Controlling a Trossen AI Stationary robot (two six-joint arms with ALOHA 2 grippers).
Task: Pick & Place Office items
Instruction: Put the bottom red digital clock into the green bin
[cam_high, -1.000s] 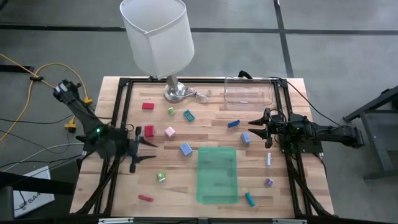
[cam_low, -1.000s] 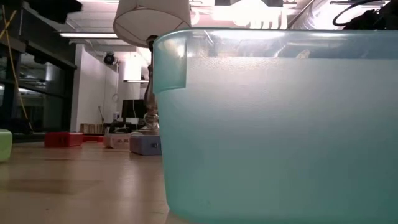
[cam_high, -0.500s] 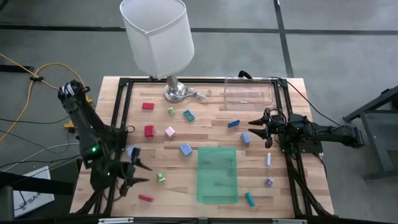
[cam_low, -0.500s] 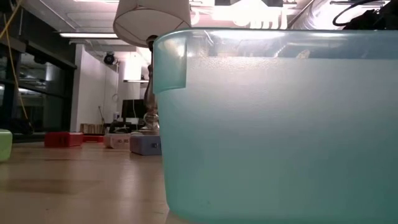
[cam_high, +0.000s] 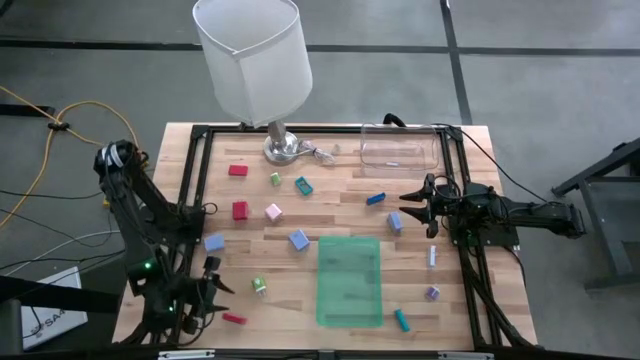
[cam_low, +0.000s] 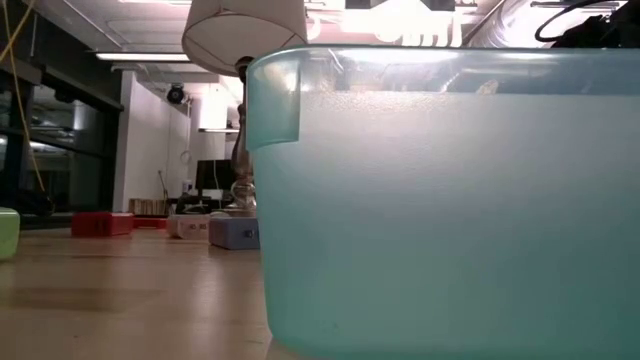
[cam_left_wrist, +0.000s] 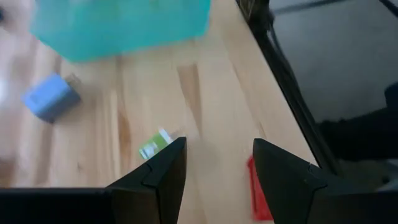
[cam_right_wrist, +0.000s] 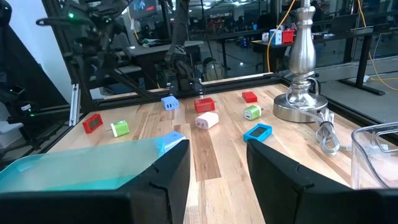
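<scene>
Office items lie scattered on the wooden table. In the high view there are red blocks (cam_high: 238, 170) (cam_high: 240, 210), a pink block (cam_high: 273, 212), blue blocks (cam_high: 214, 242) (cam_high: 298, 239), a green clip (cam_high: 259, 286) and a red stick (cam_high: 234, 319). My left gripper (cam_high: 220, 278) is open near the table's near-left corner. In its wrist view the left gripper (cam_left_wrist: 219, 167) points between the green clip (cam_left_wrist: 155, 145) and the red stick (cam_left_wrist: 258, 193) and touches neither. My right gripper (cam_high: 405, 205) waits open at the right side, by a blue block (cam_high: 395, 222).
A green translucent tray (cam_high: 350, 280) lies at the near middle, and its wall (cam_low: 430, 200) fills the low view. A clear container (cam_high: 400, 150) sits at the far right and a lamp's base (cam_high: 283, 148) at the far middle. More pieces (cam_high: 432, 293) (cam_high: 401, 320) lie to the right of the tray.
My left arm has swung from the middle of the left side toward the table's near edge and its gripper has stayed open. The blue block that was under the arm now shows. My right arm has kept still.
</scene>
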